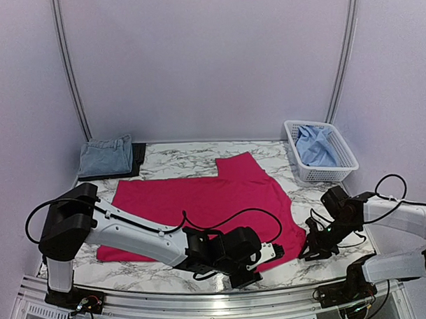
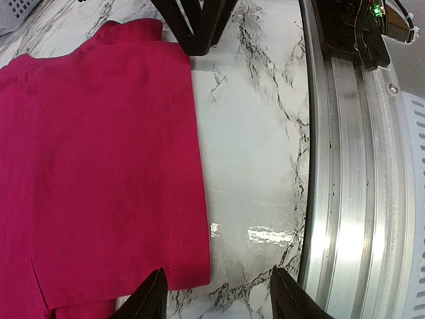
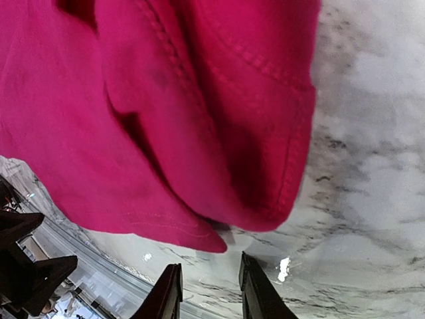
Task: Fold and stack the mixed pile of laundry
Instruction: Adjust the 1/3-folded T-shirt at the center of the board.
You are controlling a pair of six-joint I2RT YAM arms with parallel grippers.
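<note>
A bright pink-red T-shirt (image 1: 200, 202) lies spread flat on the marble table (image 1: 185, 160). My left gripper (image 1: 269, 259) sits low at the shirt's near hem. In the left wrist view that gripper (image 2: 219, 300) is open, and the hem corner of the T-shirt (image 2: 99, 166) lies just ahead of its left finger (image 2: 149, 299). My right gripper (image 1: 308, 250) is at the shirt's right corner. In the right wrist view it (image 3: 207, 292) is open with a narrow gap holding nothing, and the bunched edge of the T-shirt (image 3: 166, 100) lies just beyond its tips.
Folded denim (image 1: 106, 156) rests on a dark piece (image 1: 138, 156) at the back left. A white slatted basket (image 1: 325, 173) at the back right holds a light blue shirt (image 1: 314, 145). A metal rail (image 2: 345, 199) runs along the near table edge.
</note>
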